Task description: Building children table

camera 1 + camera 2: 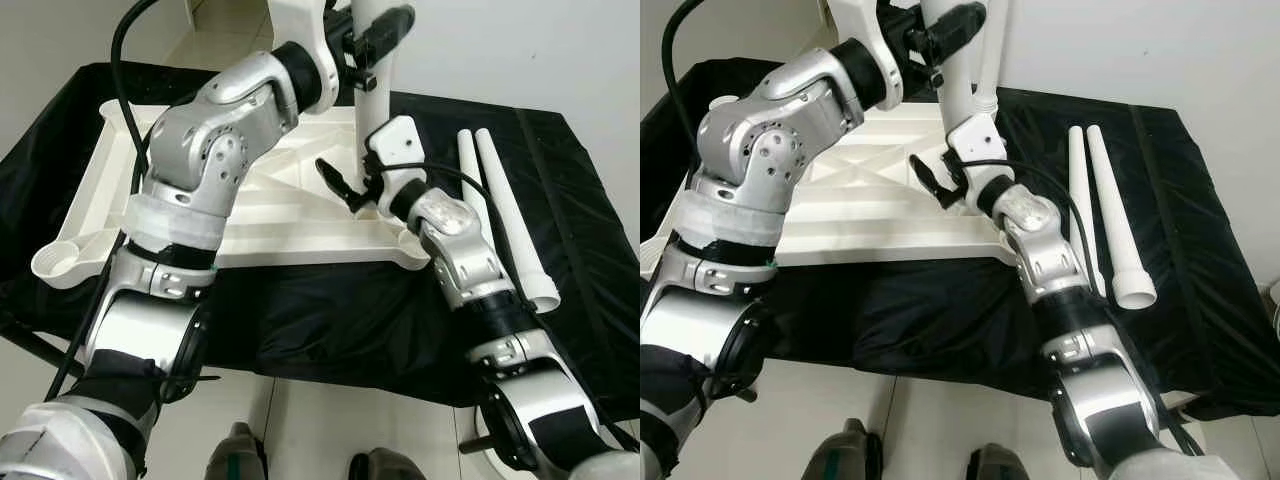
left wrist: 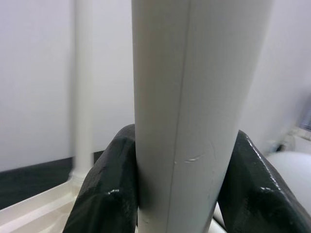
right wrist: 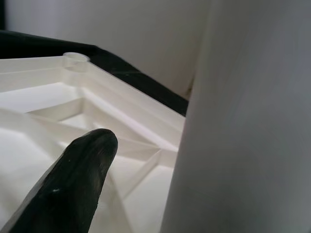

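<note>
A white plastic tabletop [image 1: 280, 215] lies upside down on a black-draped table. A white leg [image 1: 956, 85] is held upright in the air. My left gripper [image 1: 945, 30] reaches across and is shut on this leg high up; the left wrist view has both black fingers [image 2: 104, 194] pressed against the tube [image 2: 189, 97]. My right gripper [image 1: 358, 192] sits low beside the leg's foot and is open. One of its fingers [image 3: 68, 189] hovers over the ribbed underside [image 3: 48, 97], apart from the leg [image 3: 252, 121].
A second leg [image 2: 82, 87] stands upright in a far corner socket. Two loose legs [image 1: 505, 210] lie side by side on the black cloth [image 1: 580, 220] to the right. An empty corner socket [image 1: 55, 262] sits near left. A white wall rises behind.
</note>
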